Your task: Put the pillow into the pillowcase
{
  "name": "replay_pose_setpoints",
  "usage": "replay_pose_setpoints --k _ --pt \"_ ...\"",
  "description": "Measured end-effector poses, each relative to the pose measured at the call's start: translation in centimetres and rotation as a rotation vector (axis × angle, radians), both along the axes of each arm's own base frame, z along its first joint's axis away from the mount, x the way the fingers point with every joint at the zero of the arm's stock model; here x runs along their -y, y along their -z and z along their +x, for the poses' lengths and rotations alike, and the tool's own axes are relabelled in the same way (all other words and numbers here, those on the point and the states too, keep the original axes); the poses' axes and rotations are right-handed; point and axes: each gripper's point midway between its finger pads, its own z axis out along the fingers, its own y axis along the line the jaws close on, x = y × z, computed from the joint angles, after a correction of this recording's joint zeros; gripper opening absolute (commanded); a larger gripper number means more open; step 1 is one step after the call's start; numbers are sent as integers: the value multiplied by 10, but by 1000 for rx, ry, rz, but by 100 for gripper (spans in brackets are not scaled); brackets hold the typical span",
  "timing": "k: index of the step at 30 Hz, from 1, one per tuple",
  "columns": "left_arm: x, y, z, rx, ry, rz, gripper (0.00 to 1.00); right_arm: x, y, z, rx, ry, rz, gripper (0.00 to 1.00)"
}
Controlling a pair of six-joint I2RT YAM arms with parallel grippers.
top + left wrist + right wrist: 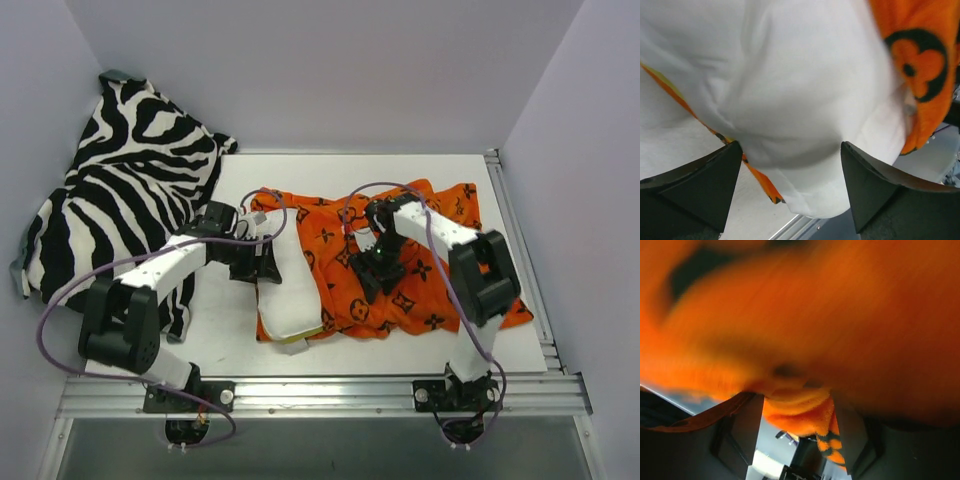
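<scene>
The white pillow (285,295) lies half inside the orange pillowcase (400,290) in the middle of the table, its left and near part sticking out of the opening. My left gripper (268,262) is at the pillow's left edge. In the left wrist view its jaws (789,160) stand wide apart with the pillow (800,100) bulging between them and the pillowcase edge (920,55) at the right. My right gripper (375,275) is on top of the pillowcase. In the right wrist view it (797,415) is part open around a bunched fold of the orange cloth (840,315).
A zebra-striped cloth (130,190) lies heaped at the far left, spilling over the table's left edge under my left arm. White walls close the back and sides. A metal rail (320,385) runs along the near edge, another (515,250) along the right.
</scene>
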Motion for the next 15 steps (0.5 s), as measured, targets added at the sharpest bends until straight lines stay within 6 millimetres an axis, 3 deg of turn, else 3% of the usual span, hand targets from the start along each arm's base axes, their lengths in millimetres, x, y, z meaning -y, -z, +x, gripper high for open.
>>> replay_pose_setpoints --k 1,3,4,8,10,12,15 --pt "4 12 -8 -44 15 14 59 2 15 8 -20 14 -32 57" --pt "11 32 -18 -117 27 21 39 2 34 25 -65 52 -65 57" --pt "16 38 -20 -141 32 10 35 0 36 34 -80 71 -69 57" --pt "36 39 -13 -179 23 -88 4 -17 11 98 88 122 7 65" --pt "45 36 -8 -198 4 -148 0 -25 -11 131 229 157 83 66" --pt "54 30 -1 -209 -18 -205 0 -28 -37 146 341 196 153 65" --pt "63 20 14 -201 -67 -279 0 -14 -68 121 425 260 229 58"
